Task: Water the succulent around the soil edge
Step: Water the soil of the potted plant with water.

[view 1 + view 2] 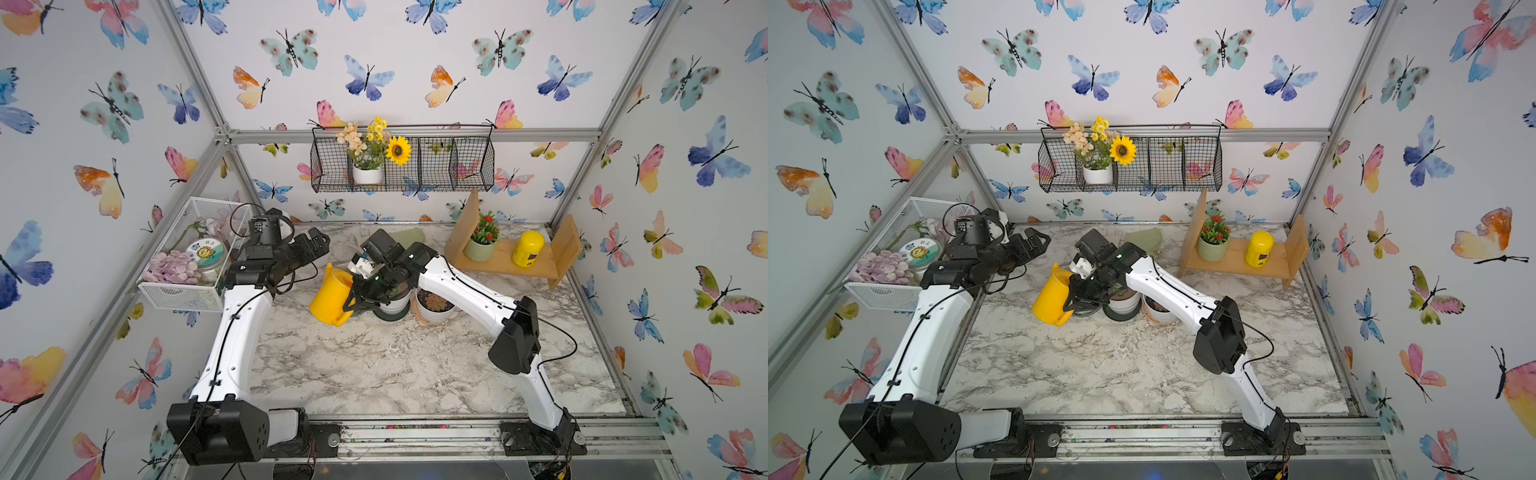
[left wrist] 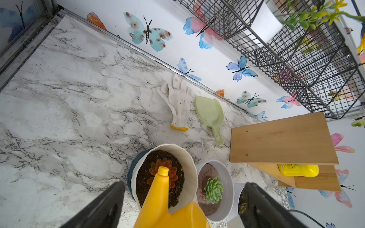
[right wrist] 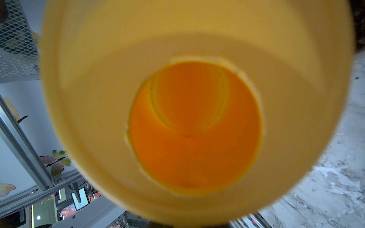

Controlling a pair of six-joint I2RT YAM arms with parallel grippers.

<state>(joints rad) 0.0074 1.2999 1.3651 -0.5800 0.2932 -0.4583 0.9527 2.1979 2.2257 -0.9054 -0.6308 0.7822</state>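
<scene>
A yellow watering can (image 1: 330, 297) hangs tilted just left of a row of pots, and my right gripper (image 1: 353, 305) is shut on its handle side. The can fills the right wrist view (image 3: 189, 118), hiding the fingers there. In the left wrist view its spout (image 2: 163, 171) lines up with an orange succulent (image 2: 153, 169) in dark soil in a ribbed white pot (image 2: 189, 163). Beside it a green succulent (image 2: 213, 189) grows in a smooth white pot (image 2: 227, 177). My left gripper (image 1: 318, 241) hovers open at the back left, apart from the can.
A third pot (image 1: 434, 307) stands right of the others. A white glove (image 2: 178, 104) and a green scoop (image 2: 210, 114) lie by the back wall. A wooden shelf (image 1: 511, 257) stands back right, a white mesh bin (image 1: 187, 249) at the left, and a wire basket (image 1: 457, 166) on the wall.
</scene>
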